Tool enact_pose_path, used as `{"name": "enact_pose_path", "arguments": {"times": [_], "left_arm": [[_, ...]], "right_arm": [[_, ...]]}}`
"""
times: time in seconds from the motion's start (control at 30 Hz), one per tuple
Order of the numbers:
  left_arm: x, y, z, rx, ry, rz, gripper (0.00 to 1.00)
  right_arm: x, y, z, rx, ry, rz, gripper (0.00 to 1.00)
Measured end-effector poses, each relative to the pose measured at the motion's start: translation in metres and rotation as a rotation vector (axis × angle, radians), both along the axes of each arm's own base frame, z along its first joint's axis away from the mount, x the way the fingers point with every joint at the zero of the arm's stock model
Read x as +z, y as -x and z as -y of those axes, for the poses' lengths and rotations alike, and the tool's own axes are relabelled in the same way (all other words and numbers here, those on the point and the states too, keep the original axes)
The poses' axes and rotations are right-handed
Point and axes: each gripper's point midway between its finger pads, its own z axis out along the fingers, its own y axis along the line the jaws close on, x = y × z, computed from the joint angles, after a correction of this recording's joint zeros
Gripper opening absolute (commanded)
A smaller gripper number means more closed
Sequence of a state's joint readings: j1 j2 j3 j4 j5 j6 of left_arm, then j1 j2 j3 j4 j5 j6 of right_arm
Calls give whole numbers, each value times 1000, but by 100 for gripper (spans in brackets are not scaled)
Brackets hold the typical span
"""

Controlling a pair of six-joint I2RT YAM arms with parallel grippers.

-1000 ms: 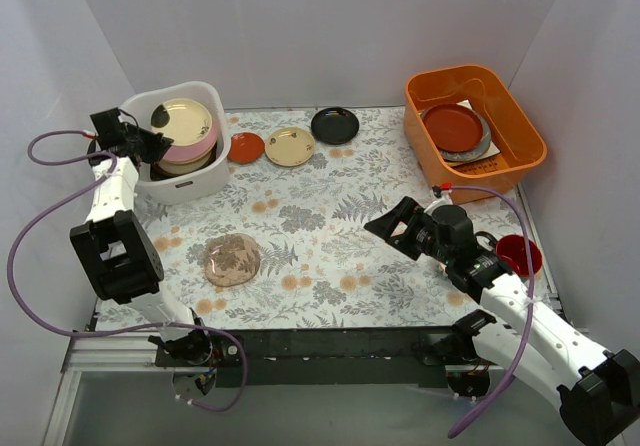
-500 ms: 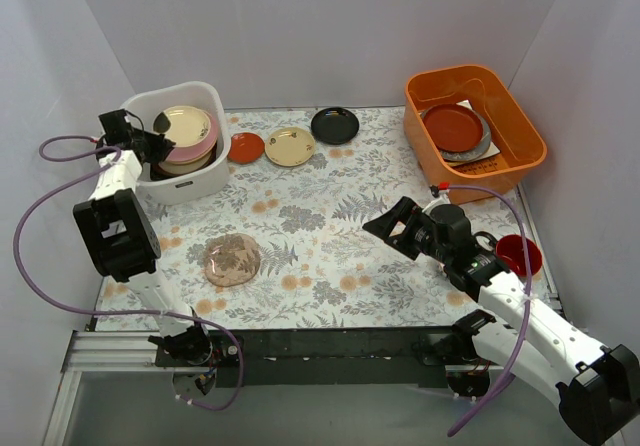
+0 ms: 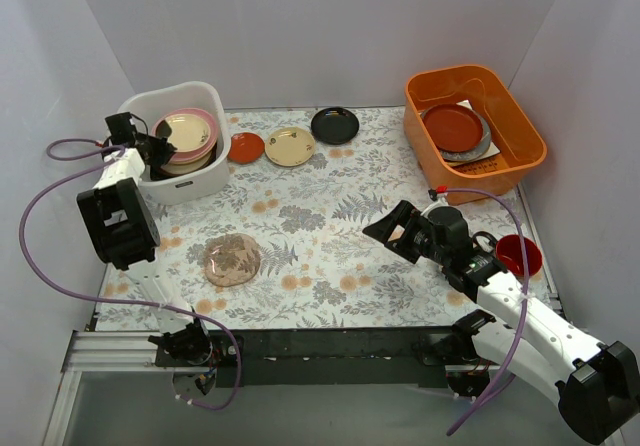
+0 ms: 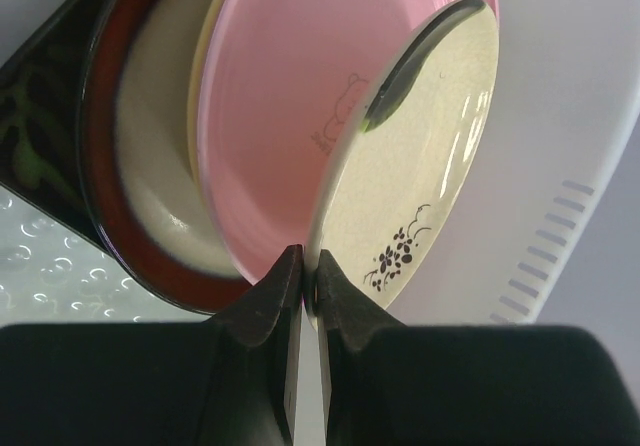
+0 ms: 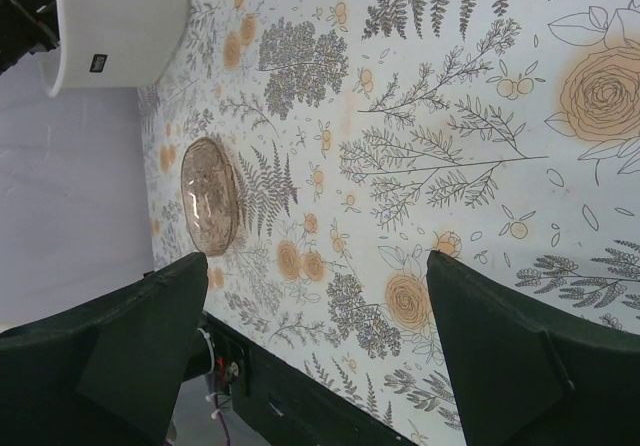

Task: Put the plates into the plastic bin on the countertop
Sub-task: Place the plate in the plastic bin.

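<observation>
The white plastic bin point(image 3: 192, 183) stands at the back left of the countertop point(image 3: 330, 201). My left gripper point(image 3: 150, 150) reaches over the bin's left rim and is shut on the rim of a cream-yellow plate point(image 3: 185, 129) that rests on a pink plate point(image 3: 203, 151). In the left wrist view the gripper point(image 4: 310, 284) pinches that cream plate point(image 4: 425, 186), with the pink plate point(image 4: 280, 116), a red-rimmed cream plate point(image 4: 145, 146) and a dark square plate point(image 4: 40, 116) behind it. An orange-red plate point(image 3: 245, 147), a beige plate point(image 3: 290, 146), a black plate point(image 3: 334, 125) and a brownish floral plate point(image 3: 232, 259) lie on the countertop. My right gripper point(image 3: 386, 229) is open and empty above the countertop.
An orange tub point(image 3: 520, 126) at the back right holds a red plate point(image 3: 452, 126) on a grey one. A red mug point(image 3: 518, 256) stands by the right edge. The right wrist view shows the floral plate point(image 5: 208, 196) and the bin point(image 5: 120, 26) far off.
My left gripper has moved a little right and down into the bin, and the cream-yellow plate has sunk onto the pink plate. The right arm has hardly moved.
</observation>
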State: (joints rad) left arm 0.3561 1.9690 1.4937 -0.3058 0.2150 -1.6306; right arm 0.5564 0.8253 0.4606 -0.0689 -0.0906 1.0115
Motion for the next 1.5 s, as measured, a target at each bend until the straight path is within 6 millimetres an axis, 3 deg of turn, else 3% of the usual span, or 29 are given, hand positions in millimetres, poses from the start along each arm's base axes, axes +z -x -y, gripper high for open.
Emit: {"name": "enact_pose_path", "arguments": {"times": [0.1,0.17,0.3,0.57,0.8,1.2,1.5], "left_arm": [[-1,-1,-2,2,-13,-2,0],[1,-3,-3,2,-17,0,8],[4,-14,-7,-5,-30,14,11],[-17,-17,-3,-17,-14,-34,14],[-13,-23,-1,-28,-17,-25,29],[-1,-26,0,-36,-16,-32,63],[11,-29,-1,-33,-12,-22,80]], "right_arm": [[0,0,0,1,2,1,98],[0,0,0,1,2,1,98],[-1,0,0,3,4,3,98],[-1,0,0,3,5,3,98],[-1,1,0,10,10,7,98],[-2,1,1,14,17,10,98],[1,2,2,21,24,28,98]]}}
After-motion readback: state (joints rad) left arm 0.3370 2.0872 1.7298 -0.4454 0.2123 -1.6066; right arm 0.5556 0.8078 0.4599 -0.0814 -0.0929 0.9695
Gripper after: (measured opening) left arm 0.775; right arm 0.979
